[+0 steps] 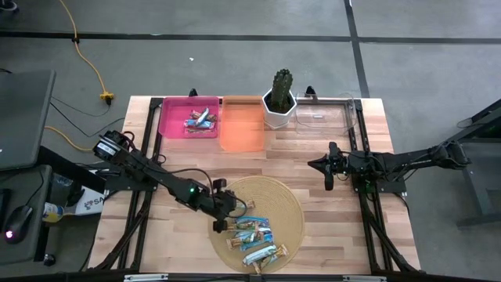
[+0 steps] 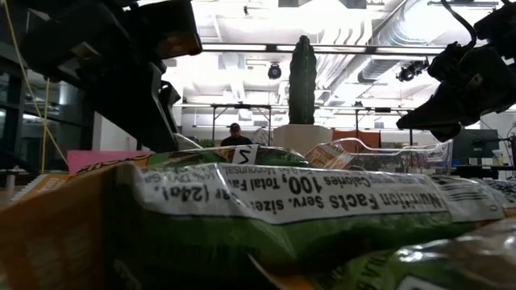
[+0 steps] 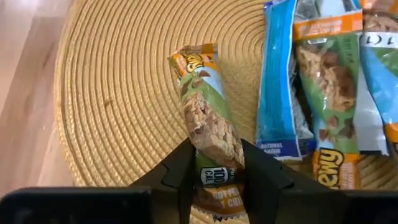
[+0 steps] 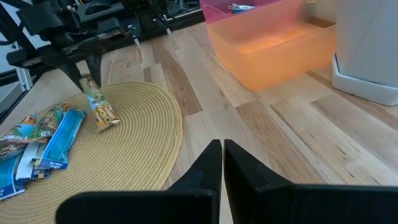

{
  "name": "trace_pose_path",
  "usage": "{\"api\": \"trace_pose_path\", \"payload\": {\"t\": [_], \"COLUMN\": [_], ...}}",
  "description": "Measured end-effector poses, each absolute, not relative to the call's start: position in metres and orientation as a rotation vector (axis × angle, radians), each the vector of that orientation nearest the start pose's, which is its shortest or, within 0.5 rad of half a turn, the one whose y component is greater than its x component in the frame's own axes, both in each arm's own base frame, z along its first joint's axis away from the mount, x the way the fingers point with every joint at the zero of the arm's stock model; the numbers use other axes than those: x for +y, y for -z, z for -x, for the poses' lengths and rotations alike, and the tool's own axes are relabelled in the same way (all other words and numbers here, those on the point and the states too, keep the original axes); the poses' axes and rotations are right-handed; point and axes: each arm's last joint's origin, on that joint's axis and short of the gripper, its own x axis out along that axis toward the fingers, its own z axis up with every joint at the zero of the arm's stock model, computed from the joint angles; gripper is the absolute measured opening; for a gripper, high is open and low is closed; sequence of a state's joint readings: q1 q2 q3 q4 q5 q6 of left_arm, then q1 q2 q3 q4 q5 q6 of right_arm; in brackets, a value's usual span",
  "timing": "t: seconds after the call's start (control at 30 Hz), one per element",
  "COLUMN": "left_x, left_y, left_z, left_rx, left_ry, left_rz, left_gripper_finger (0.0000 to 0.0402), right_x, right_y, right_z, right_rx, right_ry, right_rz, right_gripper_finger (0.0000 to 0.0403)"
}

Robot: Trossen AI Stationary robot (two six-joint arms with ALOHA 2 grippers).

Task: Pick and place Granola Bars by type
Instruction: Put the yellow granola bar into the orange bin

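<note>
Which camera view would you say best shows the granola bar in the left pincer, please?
The left wrist view: the granola bar is large in it, between the left pincer fingers. The right wrist view shows it small; the high view, barely; the low view, indistinguishably.

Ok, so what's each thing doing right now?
Left gripper: closing on a granola bar, over the mat.
Right gripper: shut, empty, waiting above the table.
Pink bin: holds bars.
Orange bin: empty.
Clear bin: empty.
Cactus: upright.
</note>
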State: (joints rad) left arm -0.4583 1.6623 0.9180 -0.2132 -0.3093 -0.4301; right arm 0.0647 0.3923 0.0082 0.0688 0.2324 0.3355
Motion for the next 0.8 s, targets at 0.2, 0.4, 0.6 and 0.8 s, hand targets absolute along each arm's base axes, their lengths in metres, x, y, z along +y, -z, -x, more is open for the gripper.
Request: {"api": "trace_pose_path", "payload": {"t": [0.2, 0.4, 0.6, 0.8], "left_x": [-0.1337, -0.1338, -0.1337, -0.1337], "left_y": [-0.1664, -0.1663, -0.1663, -0.1663], "left_z": [-0.2904, -0.2903, -0.2903, -0.2903], "left_rx": [0.899, 0.901, 0.901, 0.901], "left_ry": [-0.049, -0.048, -0.049, -0.050], "left_rz": [0.042, 0.045, 0.046, 0.048], "left_gripper_finger": [0.0069, 0.0069, 0.0069, 0.0069], "right_x": [0.0009, 0.0009, 0.0009, 0.0009], "right_y": [-0.1386, -0.1385, -0.1386, -0.1386], "right_z": [-0.1171, -0.1171, -0.1171, -0.1171], "right_rx": [0.280, 0.280, 0.279, 0.280], "right_ry": [0.217, 0.217, 0.217, 0.217], "right_rz": [-0.285, -0.285, -0.284, -0.285], "right_gripper_finger": [0.0000, 0.0000, 0.0000, 0.0000]}}
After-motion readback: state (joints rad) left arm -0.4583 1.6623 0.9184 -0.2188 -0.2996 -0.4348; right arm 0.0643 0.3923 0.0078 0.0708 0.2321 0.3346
